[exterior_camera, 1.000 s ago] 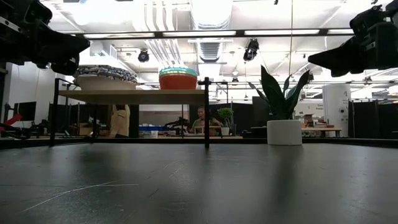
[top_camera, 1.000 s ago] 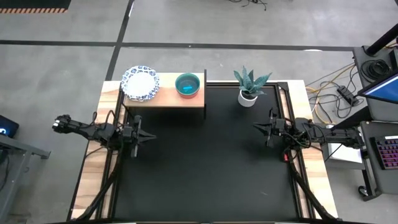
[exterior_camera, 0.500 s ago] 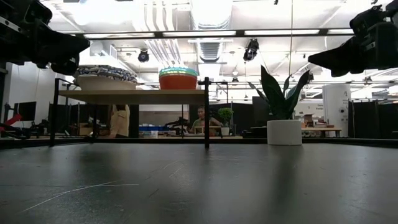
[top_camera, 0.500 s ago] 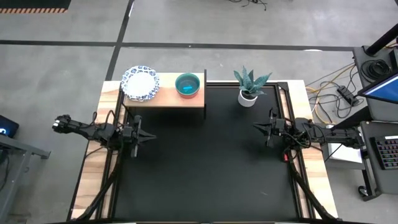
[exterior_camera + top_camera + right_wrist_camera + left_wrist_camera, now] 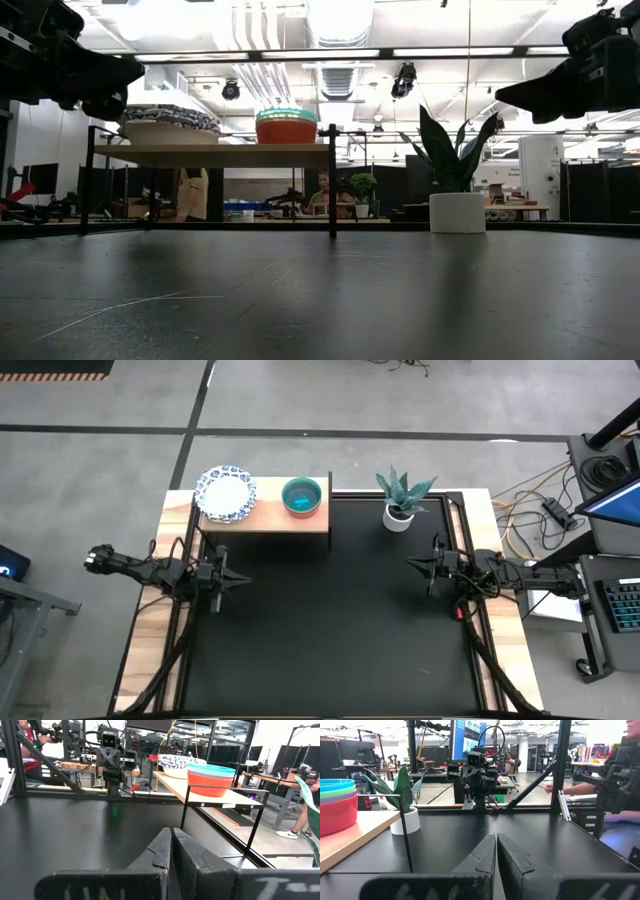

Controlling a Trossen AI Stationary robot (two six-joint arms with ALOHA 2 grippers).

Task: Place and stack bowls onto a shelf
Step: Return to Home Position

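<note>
- The shelf (image 5: 268,512) stands at the far edge of the tabletop (image 5: 506,652), on the left arm's side, with its legs at the rim of the black mat (image 5: 330,630).
- A stack of wide white bowls (image 5: 226,493) with blue-patterned rims sits on the shelf's left end, its rim reaching a little past the board's edge.
- Beside it, apart from it, a stack of small bowls (image 5: 301,496) sits on the shelf's right end. The low view shows the teal one on top and the red one at the bottom (image 5: 287,127).
- How many bowls each stack holds cannot be told.
- A potted plant (image 5: 400,498) stands on the mat just past the shelf's right end.
- The left hand (image 5: 236,582) hangs above the mat's left edge, nearer than the shelf and well apart from it, pointing across the tabletop. Its wrist view shows the fingers (image 5: 482,851) pressed together with nothing between them.
- The right hand (image 5: 413,567) hangs above the mat's right edge, facing the left one, near the plant but clear of it. Its fingers (image 5: 161,847) are likewise pressed together and hold nothing.
</note>
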